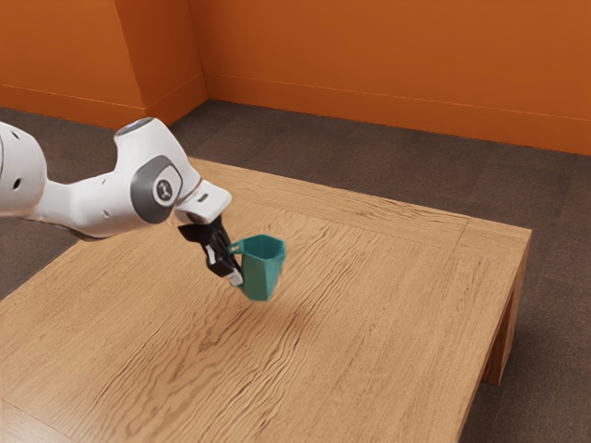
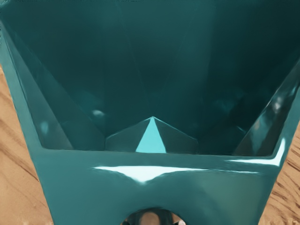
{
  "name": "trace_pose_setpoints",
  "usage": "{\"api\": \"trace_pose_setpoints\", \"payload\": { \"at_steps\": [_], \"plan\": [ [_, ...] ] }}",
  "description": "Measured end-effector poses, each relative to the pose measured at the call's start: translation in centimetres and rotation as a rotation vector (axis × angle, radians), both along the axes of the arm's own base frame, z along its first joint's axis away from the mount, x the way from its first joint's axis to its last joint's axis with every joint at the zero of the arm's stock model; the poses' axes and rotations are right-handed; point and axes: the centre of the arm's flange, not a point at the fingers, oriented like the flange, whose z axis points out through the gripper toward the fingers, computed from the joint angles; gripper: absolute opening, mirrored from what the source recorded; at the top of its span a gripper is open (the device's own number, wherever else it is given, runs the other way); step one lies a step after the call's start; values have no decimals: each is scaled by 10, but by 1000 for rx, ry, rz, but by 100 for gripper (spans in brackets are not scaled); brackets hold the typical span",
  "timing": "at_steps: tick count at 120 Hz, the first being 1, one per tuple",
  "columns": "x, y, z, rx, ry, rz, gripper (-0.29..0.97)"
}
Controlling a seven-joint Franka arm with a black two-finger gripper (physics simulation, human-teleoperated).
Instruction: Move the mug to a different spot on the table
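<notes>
The hand [image 1: 226, 261] is clamped on the teal mug [image 1: 262, 268] at its handle side, holding it tilted and seemingly just clear of the wooden surface [image 1: 388, 323]; rigid, glossy, probably light yet slippery; the rim wall beside the handle looks safest to grip.

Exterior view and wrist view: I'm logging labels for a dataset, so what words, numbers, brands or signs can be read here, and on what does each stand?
No text can be read in either view.
On the teal faceted mug: plain glaze, no print.
On the light wooden table: grain only.
On the grey round cap of the white arm: a small white mark, too small to read.
</notes>
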Motion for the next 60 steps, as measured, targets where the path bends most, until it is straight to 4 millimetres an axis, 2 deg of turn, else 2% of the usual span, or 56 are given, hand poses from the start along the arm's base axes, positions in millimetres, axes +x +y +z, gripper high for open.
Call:
{"api": "trace_pose_setpoints", "payload": {
  "at_steps": [21, 45, 60],
  "plan": [
    [-12, 30, -1, -13, -27, -35, 6],
    [-24, 68, -15, -51, -52, -56, 6],
    [-26, 82, -27, -80, -74, -84, 6]
  ]
}}
